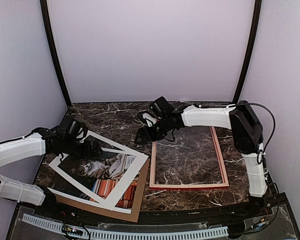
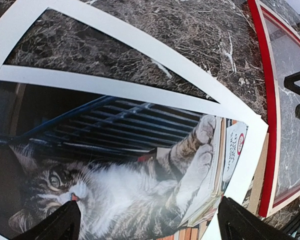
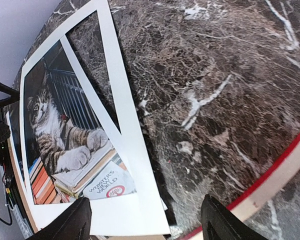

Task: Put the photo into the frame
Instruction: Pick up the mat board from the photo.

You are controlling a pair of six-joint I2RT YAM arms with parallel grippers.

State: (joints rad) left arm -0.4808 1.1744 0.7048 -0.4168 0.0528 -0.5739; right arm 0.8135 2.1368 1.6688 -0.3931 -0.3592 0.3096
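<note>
The photo (image 1: 97, 170) of a grey tabby cat lies face up at the front left. A white mat border (image 1: 131, 177) lies askew across it, and a brown backing board (image 1: 140, 202) sits beneath. The red frame (image 1: 190, 186) lies flat to their right, with marble showing through it. My left gripper (image 1: 89, 146) hovers open over the mat's upper edge. In its wrist view the cat photo (image 2: 115, 190) fills the space between the fingers of the left gripper (image 2: 150, 227), which hold nothing. My right gripper (image 1: 147, 134) hangs open between mat and frame. Its wrist view shows the right gripper (image 3: 146, 220) over the mat's corner (image 3: 140, 210) and bare marble.
The marble table (image 1: 115, 117) is enclosed by pale walls with two dark poles at the back corners. A red frame rail (image 2: 270, 100) runs along the right of the left wrist view. The same rail (image 3: 275, 180) crosses the lower right of the right wrist view.
</note>
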